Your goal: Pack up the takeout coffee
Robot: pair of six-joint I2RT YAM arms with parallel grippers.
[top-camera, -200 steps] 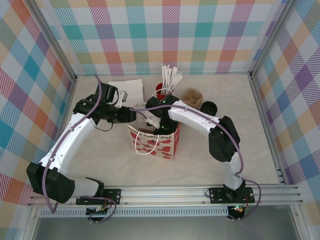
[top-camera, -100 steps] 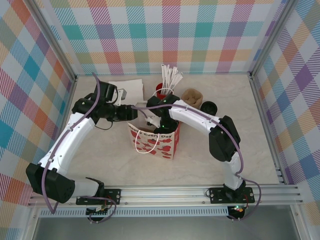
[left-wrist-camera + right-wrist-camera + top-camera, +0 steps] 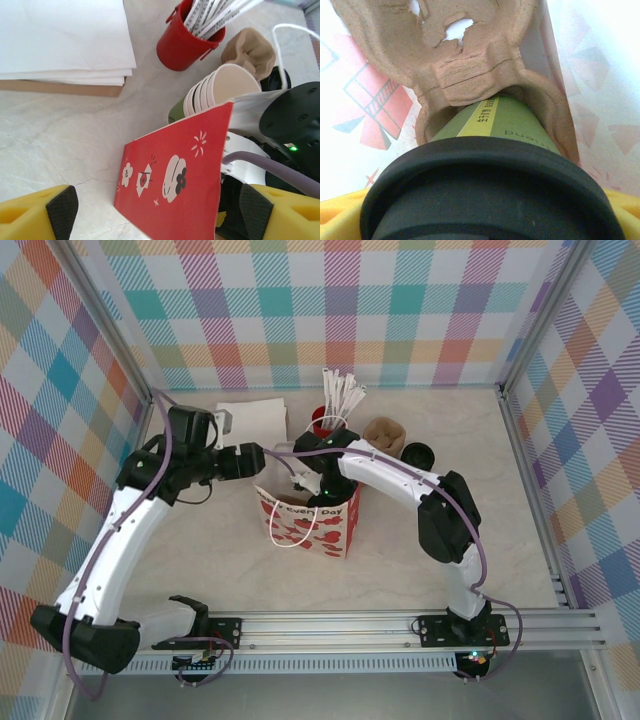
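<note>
Lidded cup (image 3: 502, 125): olive-green wall with a yellow-green stripe and print, black lid (image 3: 485, 195) on top. It sits in a pocket of a brown pulp carrier (image 3: 455, 65), which is torn at its far edge. Printed red-and-white bag walls rise at both sides.

Right claw (image 3: 480, 215): yellow fingers (image 3: 335, 215) stand far apart at 3 and 9 o'clock of the lid. Cannot tell whether they press on it. In the top view this claw reaches down into the mouth of the bag (image 3: 312, 522).

Stack of cups (image 3: 220, 87): nested, cream inside, olive outside, standing on the table (image 3: 60, 130) just behind the bag's red side panel, mouth toward the camera.

Left claw (image 3: 160, 212): wide, with a black pad (image 3: 62, 210) at each lower corner and nothing between them. From above it hangs at 10 o'clock of the bag, near the rim.

Bag: upright near the table's middle, red shapes on white, white cord handle on the near face.

Around it, from above:
- Red cup (image 3: 322, 422) of white paper-wrapped sticks at 12 o'clock.
- White paper stack (image 3: 250, 415) at 11 o'clock.
- Brown crumpled pulp piece (image 3: 383, 433) at 1 o'clock.
- Dark round object (image 3: 417, 453) at 2 o'clock, just beside the pulp piece.
</note>
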